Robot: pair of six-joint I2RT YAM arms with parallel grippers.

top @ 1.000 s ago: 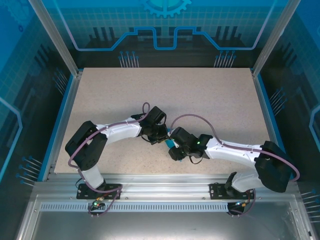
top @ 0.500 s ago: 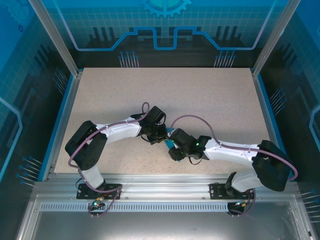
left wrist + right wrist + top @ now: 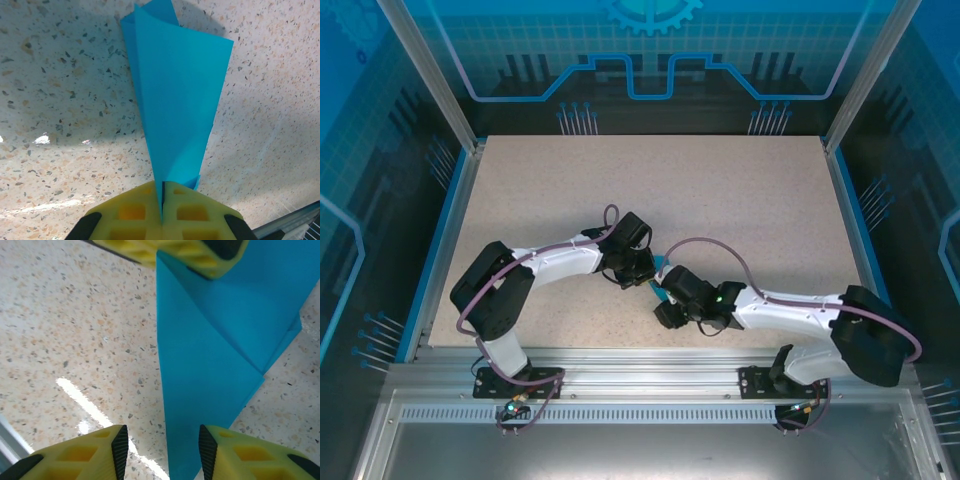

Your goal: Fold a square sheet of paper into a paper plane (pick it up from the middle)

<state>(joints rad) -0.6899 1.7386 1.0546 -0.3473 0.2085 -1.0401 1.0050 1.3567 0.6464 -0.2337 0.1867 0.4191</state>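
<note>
Over the last second the right arm has drawn back toward the near edge of the table (image 3: 720, 190), and in the top view its wrist now sits lower and slightly left of where it was. The left arm has not shifted. That leaves a sliver of teal showing just beyond the right claw (image 3: 663, 290), beside the left claw (image 3: 642, 272).

From the left wrist I see my left claw (image 3: 162, 200) clamped tight, its yellow pads pressed together on the narrow tip of the paper plane (image 3: 175, 90). The plane fans out away from the pads into a long layered wedge over the speckled table. It casts a shadow, so I cannot tell whether the wide end lies flat or hangs a little above the surface.

From the right wrist, the right claw (image 3: 161, 445) stands wide, both fingers apart and gripping nothing. The paper plane (image 3: 210, 355) runs from the left claw's pads at the top of that view down toward the gap between my right fingers, with a diagonal crease showing across it.

I read this as the right side having let go and backed off, so the folded piece now hangs on the left grip alone. The paper is already a narrow dart, so the folding looks well along, and I judge the right claw is lining up for a new hold or another crease
</note>
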